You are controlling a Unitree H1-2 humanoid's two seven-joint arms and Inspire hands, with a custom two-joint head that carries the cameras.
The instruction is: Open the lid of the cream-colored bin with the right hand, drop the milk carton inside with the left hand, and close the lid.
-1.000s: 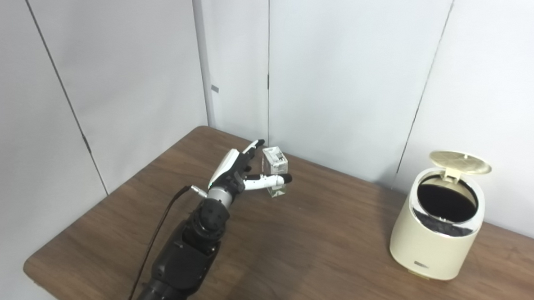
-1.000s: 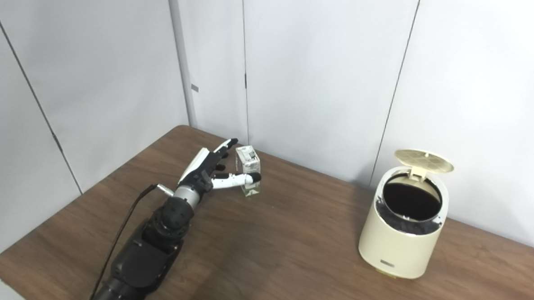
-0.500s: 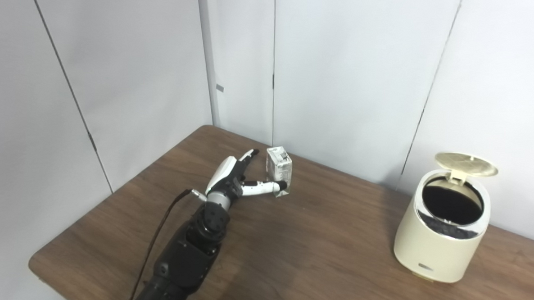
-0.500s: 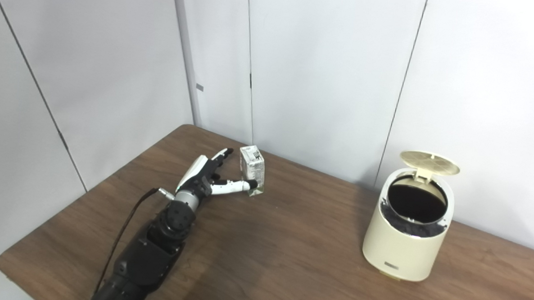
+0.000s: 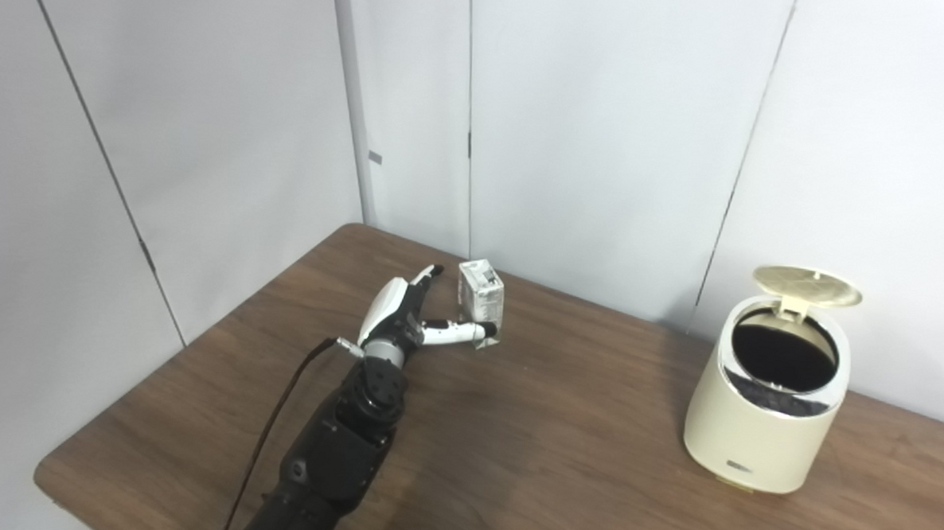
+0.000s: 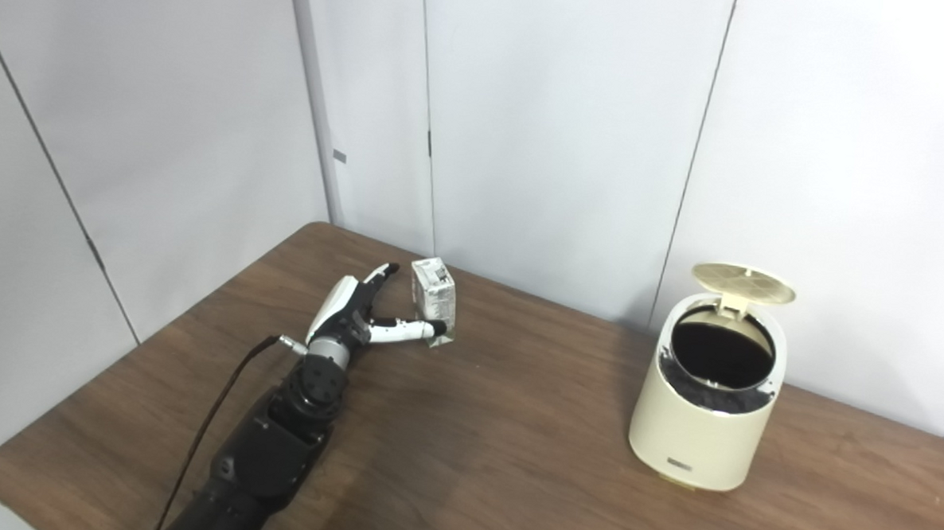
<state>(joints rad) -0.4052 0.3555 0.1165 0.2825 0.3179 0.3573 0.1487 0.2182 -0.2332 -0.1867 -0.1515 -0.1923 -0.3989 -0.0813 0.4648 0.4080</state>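
On table (image 5: 560, 428), left hand (image 5: 406, 318) spread beside milk carton (image 5: 480, 291), bin (image 5: 764, 425) lidded open

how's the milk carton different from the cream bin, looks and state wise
The milk carton is a small, boxy, white-grey pack; the cream bin is much larger, rounded and cream-colored. The carton stands at the table's far left with the left robot hand spread beside it; the bin stands alone at the right. The carton looks closed; the bin's lid is up, showing a dark inside. Both stand upright on the wooden table.
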